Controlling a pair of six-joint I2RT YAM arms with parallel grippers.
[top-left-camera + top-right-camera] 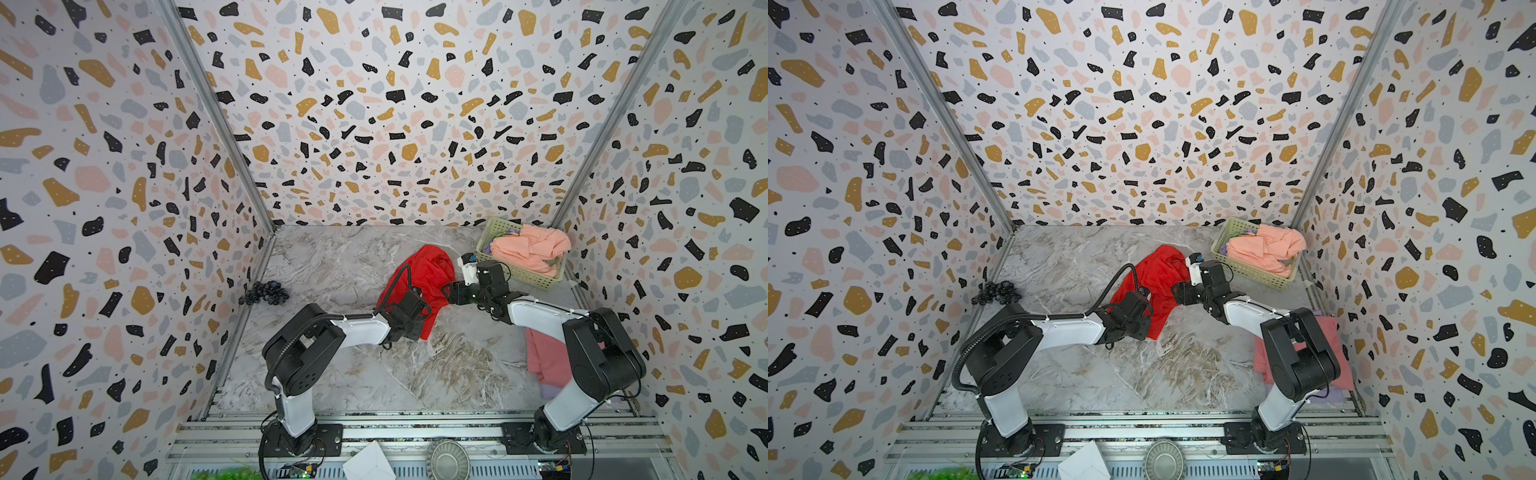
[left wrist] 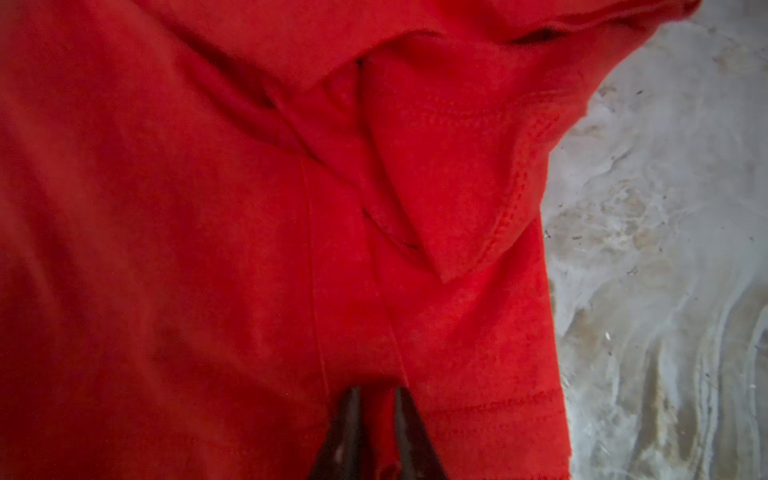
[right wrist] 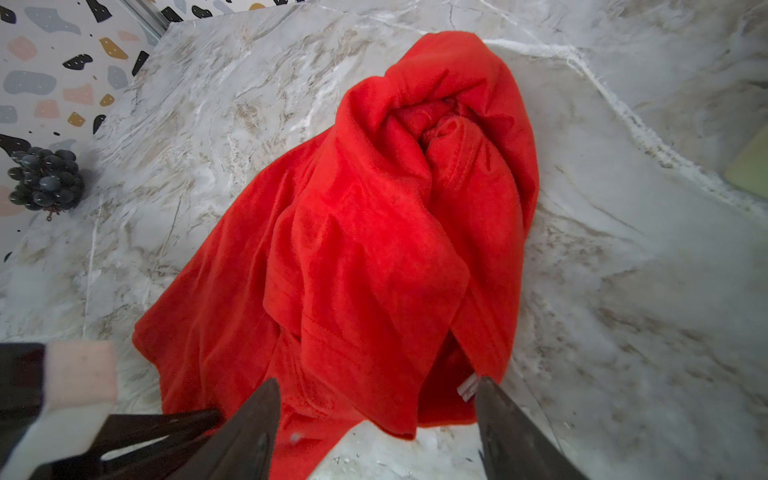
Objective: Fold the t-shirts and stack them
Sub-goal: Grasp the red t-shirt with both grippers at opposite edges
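Observation:
A bright red t-shirt (image 1: 424,270) (image 1: 1158,270) lies crumpled mid-table, and it fills the left wrist view (image 2: 208,208). My left gripper (image 1: 417,293) (image 2: 376,392) sits on the shirt's near part, its jaws pinched together on a fold of red cloth. At the shirt's right edge my right gripper (image 1: 446,291) (image 3: 376,382) hovers open, its fingers straddling the hem of the red t-shirt (image 3: 374,208) and a small white label. A peach-orange t-shirt (image 1: 528,249) is heaped in the basket. Under the right arm lies a dusty pink t-shirt (image 1: 544,357) on a lavender one (image 1: 550,390).
The pale green lattice basket (image 1: 523,276) stands at the back right corner. A bunch of dark grapes (image 1: 266,293) (image 3: 45,183) lies by the left wall. Patterned walls close three sides. A white box (image 1: 370,461) and a metal dish (image 1: 449,459) sit on the front rail.

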